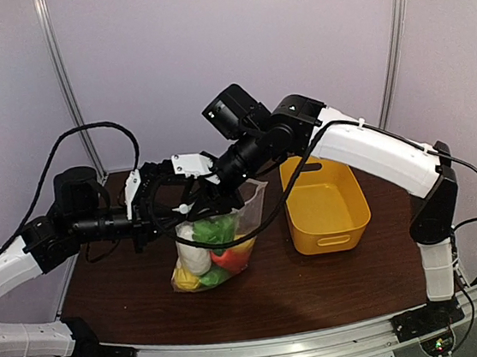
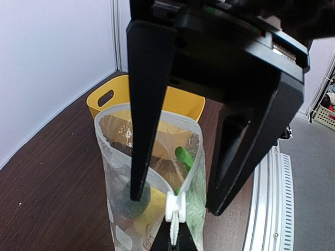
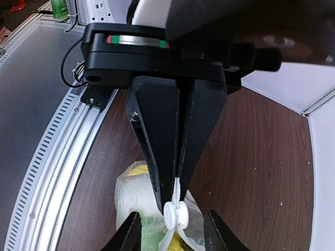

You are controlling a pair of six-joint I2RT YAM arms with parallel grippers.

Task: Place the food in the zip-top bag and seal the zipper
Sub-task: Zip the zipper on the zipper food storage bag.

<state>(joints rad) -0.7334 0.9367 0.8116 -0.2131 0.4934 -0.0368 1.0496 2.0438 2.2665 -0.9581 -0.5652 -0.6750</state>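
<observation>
Zip-top bag [image 1: 254, 202] progress: left gripper [image 3: 170, 198] is pinched tight on the zipper [image 2: 194, 162] end by the white slider [image 3: 175, 214], right gripper [image 3: 175, 235] spread around it. Bag stands on the table [image 1: 130, 286] beside the yellow basket [image 1: 335, 235], food [image 1: 216, 250] inside, mouth gaping, so just sealing left.

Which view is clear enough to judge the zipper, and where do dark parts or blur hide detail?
Top external: even, soft light, but everything black above the zip-top bag merges and the bag mouth is lost. Left wrist: the zipper and its white slider are sharp, while the right gripper is a featureless silhouette. Right wrist: the slider is crisp, the left gripper solid black.
</observation>
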